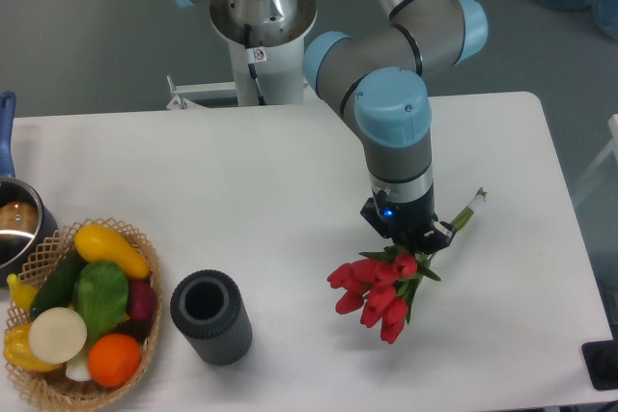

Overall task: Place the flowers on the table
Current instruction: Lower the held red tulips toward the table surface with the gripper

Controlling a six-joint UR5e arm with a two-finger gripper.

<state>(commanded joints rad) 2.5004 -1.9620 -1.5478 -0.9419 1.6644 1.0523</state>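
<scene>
The flowers (pixel 375 293), a bunch of red tulip buds with green leaves, are at the front right of the white table (pixel 241 180). Their pale green stems (pixel 467 211) run up and to the right, past the gripper. My gripper (pixel 417 241) points straight down over the bunch, where the leaves meet the stems, and appears shut on the stems. The wrist hides most of the fingers. I cannot tell whether the buds touch the tabletop or hang just above it.
A dark grey ribbed cylinder vase (pixel 210 316) stands upright left of the flowers. A wicker basket (pixel 145 248) of vegetables sits at the front left, and a metal pot (pixel 14 226) at the left edge. A black object (pixel 603 365) sits on the table's front right corner.
</scene>
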